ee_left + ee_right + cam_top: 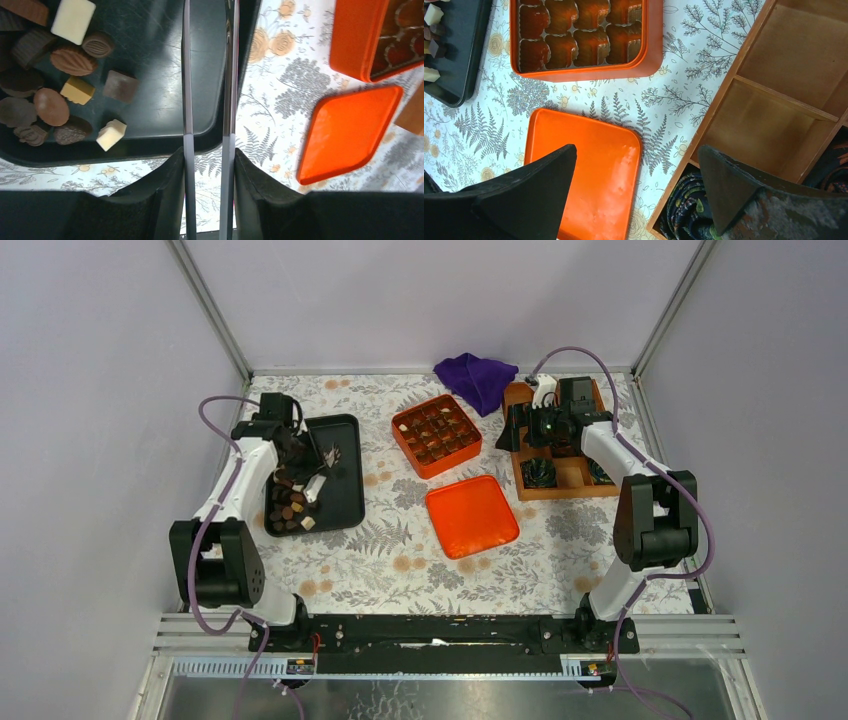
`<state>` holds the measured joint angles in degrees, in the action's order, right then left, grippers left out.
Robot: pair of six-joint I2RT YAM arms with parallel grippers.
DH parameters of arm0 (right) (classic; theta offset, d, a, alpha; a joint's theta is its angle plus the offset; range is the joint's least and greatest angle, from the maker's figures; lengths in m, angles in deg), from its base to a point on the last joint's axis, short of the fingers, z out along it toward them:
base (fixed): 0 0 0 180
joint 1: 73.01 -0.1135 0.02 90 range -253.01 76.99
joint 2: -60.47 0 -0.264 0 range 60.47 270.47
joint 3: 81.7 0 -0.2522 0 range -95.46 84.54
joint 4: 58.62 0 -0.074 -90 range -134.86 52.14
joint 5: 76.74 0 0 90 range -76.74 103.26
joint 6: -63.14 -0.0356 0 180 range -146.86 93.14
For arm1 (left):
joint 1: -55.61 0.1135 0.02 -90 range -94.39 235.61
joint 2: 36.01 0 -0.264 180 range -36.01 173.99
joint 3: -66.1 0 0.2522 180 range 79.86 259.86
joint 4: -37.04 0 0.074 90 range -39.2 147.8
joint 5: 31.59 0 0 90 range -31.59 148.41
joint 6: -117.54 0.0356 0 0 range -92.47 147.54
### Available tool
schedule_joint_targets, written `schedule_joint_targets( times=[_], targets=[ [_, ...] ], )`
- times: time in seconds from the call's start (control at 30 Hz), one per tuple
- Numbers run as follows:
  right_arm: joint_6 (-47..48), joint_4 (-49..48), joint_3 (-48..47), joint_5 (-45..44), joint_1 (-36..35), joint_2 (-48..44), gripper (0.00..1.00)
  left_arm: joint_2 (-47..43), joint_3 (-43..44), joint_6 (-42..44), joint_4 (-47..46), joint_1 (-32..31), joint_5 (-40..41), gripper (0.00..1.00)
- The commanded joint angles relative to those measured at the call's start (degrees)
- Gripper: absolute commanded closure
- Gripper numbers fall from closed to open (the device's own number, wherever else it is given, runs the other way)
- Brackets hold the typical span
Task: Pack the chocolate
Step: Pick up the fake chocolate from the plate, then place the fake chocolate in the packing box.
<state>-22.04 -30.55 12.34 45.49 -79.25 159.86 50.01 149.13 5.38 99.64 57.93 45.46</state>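
Note:
Several chocolates, dark, light brown and cream-white, lie at the near end of a black tray. In the left wrist view they sit left of my fingers. My left gripper is shut on a pair of thin metal tongs whose two blades reach out over the tray; their tips are out of the left wrist view. The orange box has a cell grid, some cells holding dark pieces. My right gripper is open and empty, hovering over the edge between the orange lid and the wooden tray.
The orange lid lies flat in front of the box. The wooden tray at the right holds dark patterned cloths. A purple cloth lies at the back. The table has a floral cover.

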Motion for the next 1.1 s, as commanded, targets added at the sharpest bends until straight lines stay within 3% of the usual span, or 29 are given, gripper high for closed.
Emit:
schedule_joint_targets(
  times=[0.0,0.17,0.4,0.77,1.07],
  targets=[
    [-0.2,-1.4,-1.7,1.5,0.3,-0.4,0.00,-2.8,2.3,1.3,-2.8,0.0,-6.2,0.86],
    [-0.3,-1.4,-1.6,1.8,0.3,-0.3,0.00,-3.7,3.6,1.3,-5.1,-3.7,-9.8,0.86],
    [-0.5,-1.5,-1.5,2.0,0.3,-0.4,0.00,-2.0,7.4,-1.4,-8.3,-11.6,-8.1,0.86],
    [-0.2,-1.5,-1.4,1.9,0.3,-0.7,0.00,9.3,18.7,-0.2,-7.0,-23.6,3.3,0.83],
    [-0.2,-1.4,-1.5,1.6,0.3,-0.6,0.00,16.7,26.0,2.5,-2.5,-26.6,10.5,0.75]
  ],
)
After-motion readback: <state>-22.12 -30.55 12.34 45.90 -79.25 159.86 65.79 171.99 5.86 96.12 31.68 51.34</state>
